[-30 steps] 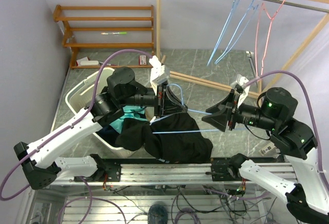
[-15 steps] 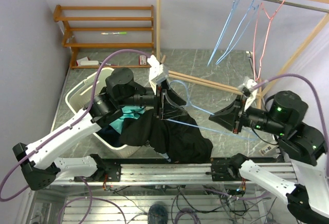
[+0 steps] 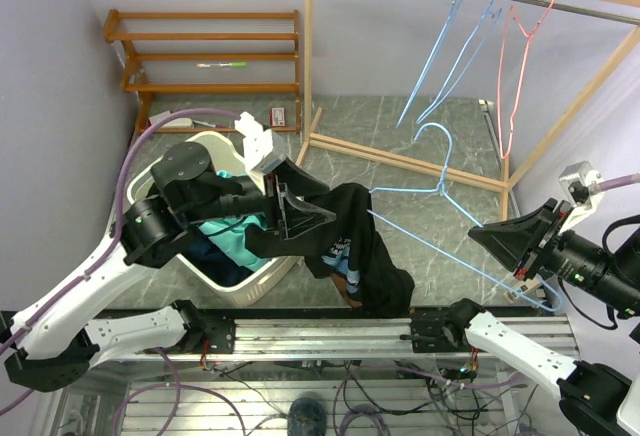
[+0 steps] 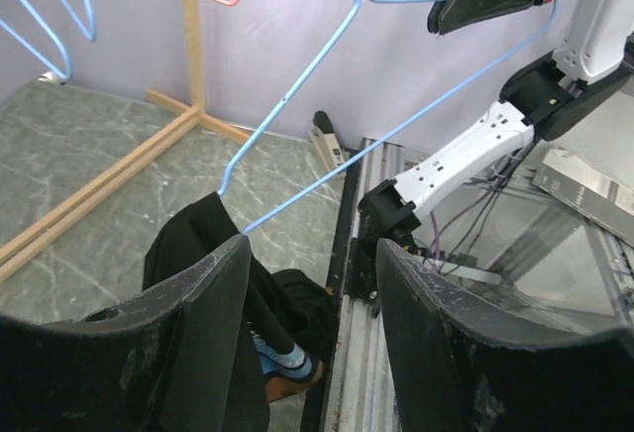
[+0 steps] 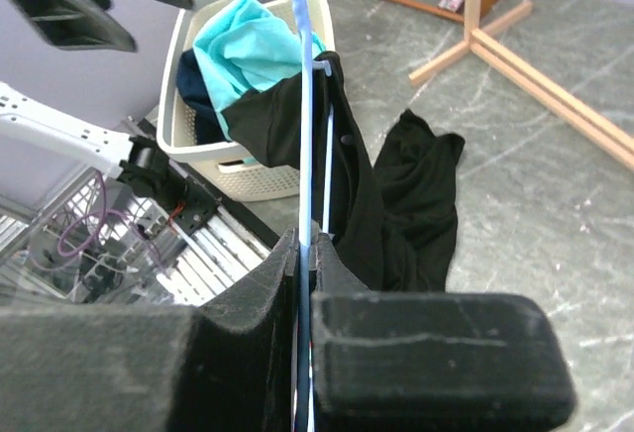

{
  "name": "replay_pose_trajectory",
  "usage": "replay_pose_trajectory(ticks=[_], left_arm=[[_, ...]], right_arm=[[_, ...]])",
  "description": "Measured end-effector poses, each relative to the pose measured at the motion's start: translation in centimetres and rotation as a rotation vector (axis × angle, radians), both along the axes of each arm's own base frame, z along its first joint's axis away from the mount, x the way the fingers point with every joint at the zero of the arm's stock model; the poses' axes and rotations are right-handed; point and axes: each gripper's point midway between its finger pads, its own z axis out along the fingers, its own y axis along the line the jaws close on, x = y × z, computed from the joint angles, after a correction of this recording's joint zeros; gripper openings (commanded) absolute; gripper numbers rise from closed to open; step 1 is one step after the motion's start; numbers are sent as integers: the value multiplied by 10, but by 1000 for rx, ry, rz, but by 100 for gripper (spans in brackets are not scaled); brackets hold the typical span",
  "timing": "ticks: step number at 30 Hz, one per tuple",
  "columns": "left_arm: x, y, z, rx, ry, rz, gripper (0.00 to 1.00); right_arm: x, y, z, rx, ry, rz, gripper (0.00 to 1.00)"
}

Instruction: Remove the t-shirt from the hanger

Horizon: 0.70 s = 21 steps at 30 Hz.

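The black t-shirt (image 3: 352,241) hangs off the left end of a light blue hanger (image 3: 440,188) and slumps onto the floor beside the basket. My right gripper (image 3: 482,237) is shut on the hanger's upper wire, far to the right of the shirt. The right wrist view shows that gripper (image 5: 305,249) pinching the wire of the hanger (image 5: 300,75), with the t-shirt (image 5: 396,194) beyond. My left gripper (image 3: 328,206) stands open just above and left of the shirt, holding nothing. In the left wrist view the gripper (image 4: 312,283) gapes over the t-shirt (image 4: 183,244) and hanger (image 4: 297,85).
A white laundry basket (image 3: 170,171) with teal and dark clothes sits at left under my left arm. A wooden rack at the back carries blue hangers (image 3: 470,16) and a pink hanger (image 3: 510,56). A wooden shelf (image 3: 210,56) stands far left. The metal rail (image 3: 330,331) runs along the near edge.
My left gripper opened, let go of the t-shirt and drew back left. My right gripper shut on the hanger and pulled it right, drawing most of it out of the shirt.
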Motion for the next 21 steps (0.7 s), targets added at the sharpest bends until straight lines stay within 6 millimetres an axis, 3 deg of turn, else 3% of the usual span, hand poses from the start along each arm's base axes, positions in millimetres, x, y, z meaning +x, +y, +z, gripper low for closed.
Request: replay_pose_trajectory(ticks=[4,7,12,16,21], left_arm=[[2,15,5,-5,-22,61,64],[7,21,5,-2,-32,109,63],[20,23,-16,58,-7,180,60],[28,26,-44,131,27,223,60],[31,38,-66,178,46,279,60]], right_arm=[[8,-4,-15,-28,86,-64,0],[22,-2,-40,-83,157,-109,0],[44,10,-86,-210,303,-131,0],[51,15,-82,-218,312,-129,0],[47,14,-51,-148,227,-120,0]])
